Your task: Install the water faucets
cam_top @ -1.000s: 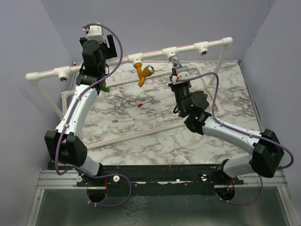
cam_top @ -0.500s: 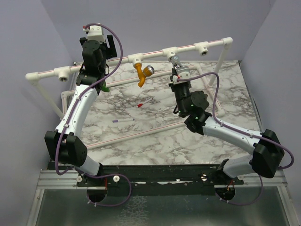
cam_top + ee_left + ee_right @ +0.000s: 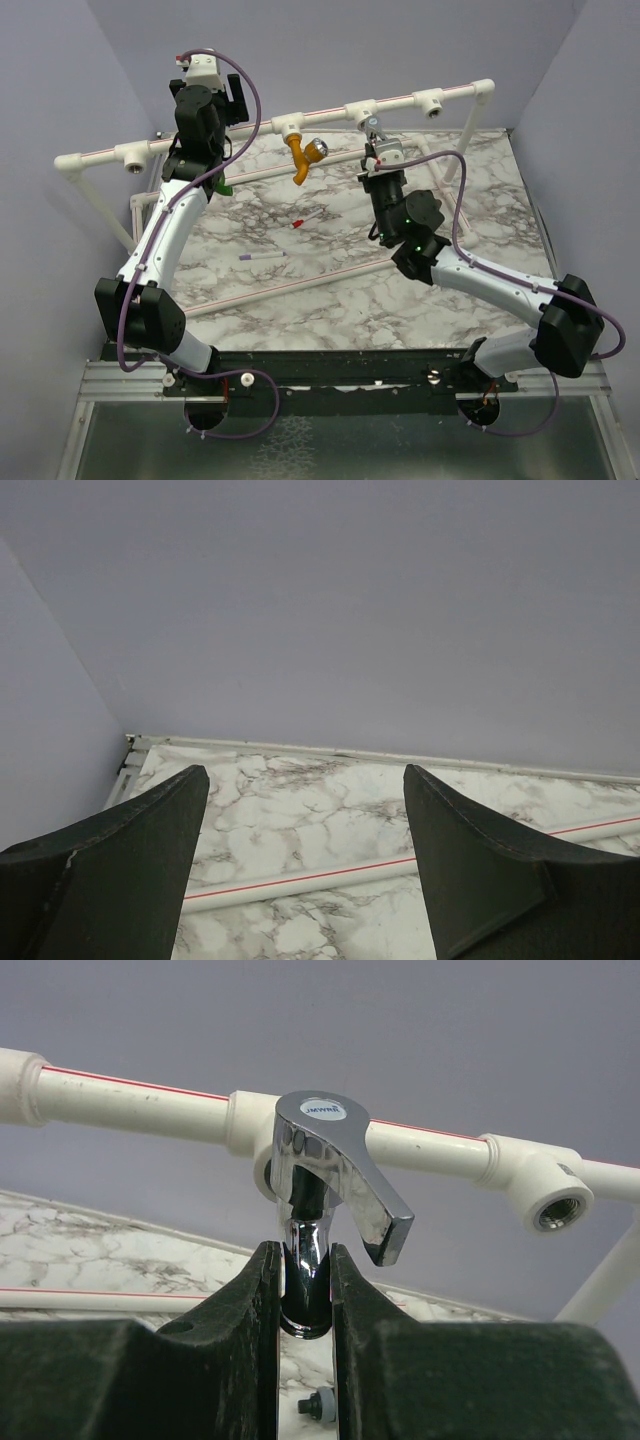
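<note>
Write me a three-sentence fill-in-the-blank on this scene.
The right gripper is ___ on the grey metal faucet. The left gripper is open and holds ___. In the top view, the lower pen-like stick has a ___ tip.
Missing words: shut; nothing; purple.

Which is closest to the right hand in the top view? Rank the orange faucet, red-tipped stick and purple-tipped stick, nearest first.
From the right hand:
1. Orange faucet, just to its left, hanging from the pipe.
2. Red-tipped stick, lying on the table, left and lower in view.
3. Purple-tipped stick, farther left and lower still.
</note>
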